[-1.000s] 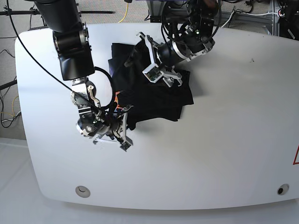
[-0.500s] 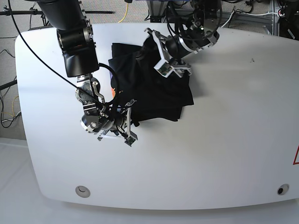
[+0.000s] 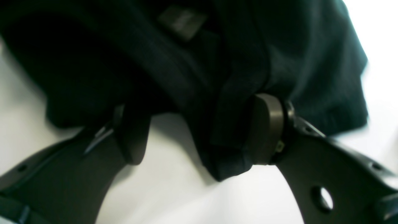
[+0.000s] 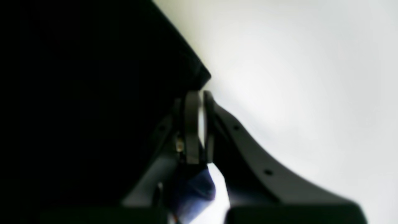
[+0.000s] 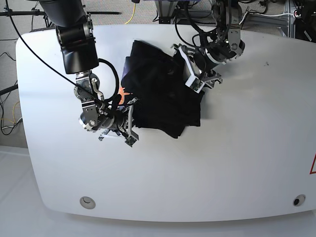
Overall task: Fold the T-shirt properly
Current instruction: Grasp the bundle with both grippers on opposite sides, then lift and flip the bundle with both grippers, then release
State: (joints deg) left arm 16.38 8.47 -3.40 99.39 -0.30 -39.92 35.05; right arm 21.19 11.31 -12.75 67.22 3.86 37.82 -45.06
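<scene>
The black T-shirt [image 5: 160, 94] lies bunched in a heap at the table's middle, with a bit of orange print [image 5: 121, 93] showing at its left edge. My left gripper [image 5: 192, 71] is at the heap's upper right edge. In the left wrist view it [image 3: 199, 133] stands open, with a hanging fold of the T-shirt [image 3: 227, 124] between the jaws, against the right pad [image 3: 267, 130]. My right gripper [image 5: 130, 123] is at the heap's lower left edge. In its wrist view it [image 4: 199, 124] is shut, with light showing between the pads and the dark cloth [image 4: 93, 93] right beside it.
The white table [image 5: 237, 158] has rounded edges and a round fitting near each front corner [image 5: 87, 201]. Both black arms and their cables reach in from the far edge. A red mark [image 5: 313, 165] sits at the right rim.
My left gripper has moved to the right, and the T-shirt has turned and bunched narrower. My right gripper has moved slightly up toward the cloth's lower left edge.
</scene>
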